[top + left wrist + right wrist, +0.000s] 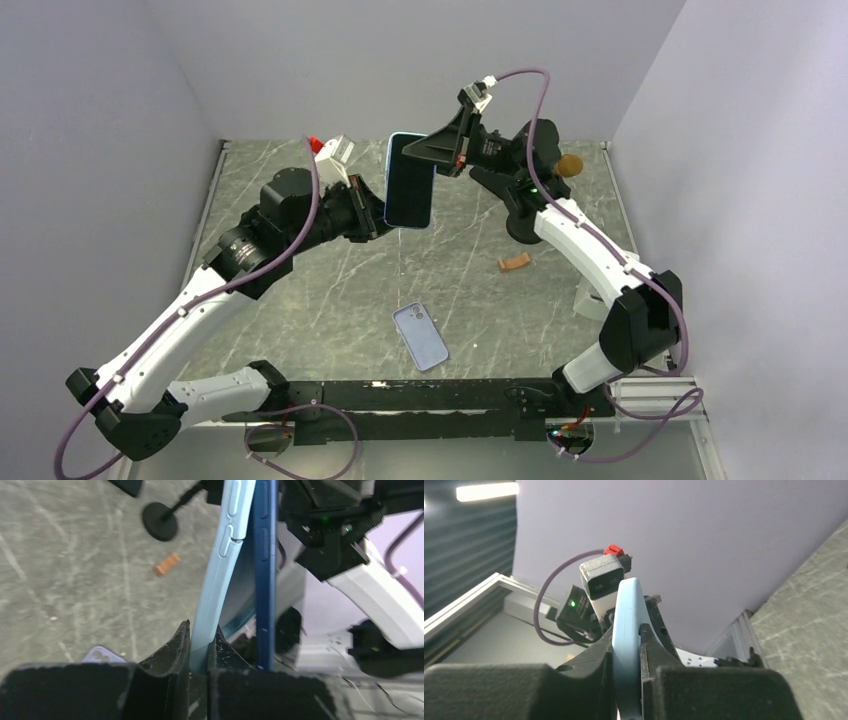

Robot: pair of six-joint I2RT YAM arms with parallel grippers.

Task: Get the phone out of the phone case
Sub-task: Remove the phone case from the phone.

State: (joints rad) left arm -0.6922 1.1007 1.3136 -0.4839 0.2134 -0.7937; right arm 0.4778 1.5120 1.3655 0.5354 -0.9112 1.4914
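Table (330,300): grey marble.
Left arm: stretched up over the table's far half; left gripper (200,642) clamped on the light-blue phone case (217,590) edge.
Right arm: raised likewise; right gripper (626,635) pinching the case's upper corner.
Phone (264,570): dark blue, upright above the table, case side bowed off it.

We see a grey marbled table (300,300). A lavender phone-shaped slab (420,336) lies flat on it. Beyond the slab, to its right, lies a small orange piece (514,262). Farther beyond, a brown round thing (570,165) sits by the table's far edge.
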